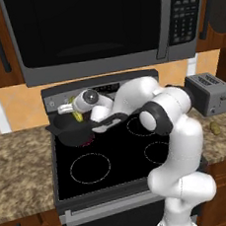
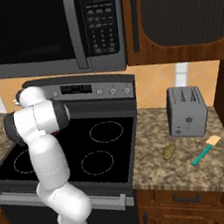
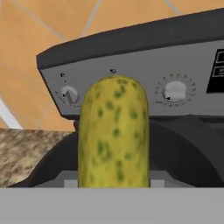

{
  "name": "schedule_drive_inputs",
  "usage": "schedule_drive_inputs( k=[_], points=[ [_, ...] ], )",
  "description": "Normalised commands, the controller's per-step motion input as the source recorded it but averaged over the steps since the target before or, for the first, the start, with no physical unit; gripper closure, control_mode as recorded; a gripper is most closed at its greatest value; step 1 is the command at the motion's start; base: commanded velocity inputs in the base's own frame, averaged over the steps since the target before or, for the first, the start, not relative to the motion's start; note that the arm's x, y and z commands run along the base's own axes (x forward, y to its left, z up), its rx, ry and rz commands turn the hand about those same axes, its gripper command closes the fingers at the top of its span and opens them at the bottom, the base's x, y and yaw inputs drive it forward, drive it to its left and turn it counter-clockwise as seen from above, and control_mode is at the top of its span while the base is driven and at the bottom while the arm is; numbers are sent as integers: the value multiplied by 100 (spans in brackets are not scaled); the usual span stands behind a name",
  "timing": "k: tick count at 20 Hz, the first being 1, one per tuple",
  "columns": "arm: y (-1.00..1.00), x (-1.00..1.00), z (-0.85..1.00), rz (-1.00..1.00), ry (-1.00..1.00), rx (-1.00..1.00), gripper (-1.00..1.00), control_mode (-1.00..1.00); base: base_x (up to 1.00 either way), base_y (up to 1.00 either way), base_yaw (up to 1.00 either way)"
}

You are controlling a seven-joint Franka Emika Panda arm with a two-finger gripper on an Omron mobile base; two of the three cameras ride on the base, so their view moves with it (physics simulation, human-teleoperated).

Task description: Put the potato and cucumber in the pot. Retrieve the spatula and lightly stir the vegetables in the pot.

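Cucumber (image 3: pixel 114 133) clamped upright in tool (image 1: pixel 75 114), at left-centre of frame over pot (image 1: pixel 69 129), poised for dropping in; potato (image 2: pixel 169 151) waiting on desk (image 2: pixel 156 170) lower right near spatula (image 2: pixel 205 151).

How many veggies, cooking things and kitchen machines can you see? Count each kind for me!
Veggies: 2, the cucumber in the gripper and the potato on the counter.
Cooking things: 2, the pot and the spatula.
Kitchen machines: 3, the stove, the microwave and the toaster.
Total: 7
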Motion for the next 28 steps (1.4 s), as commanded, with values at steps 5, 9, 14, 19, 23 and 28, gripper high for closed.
schedule_drive_inputs(
  k=[5,9,14,19,23,28],
  points=[
    [11,-11,-61,0,0,-13,100,-100,0,0,0],
    [0,-1,-43,-1,-1,-9,100,-100,0,0,0],
    [0,12,-6,-1,0,0,-100,-100,0,0,0],
    [0,-1,39,0,0,1,-100,-100,0,0,0],
    [-4,-21,91,0,3,11,-100,-100,0,0,0],
    [-19,-79,90,0,0,11,-100,-100,0,0,0]
  ],
)
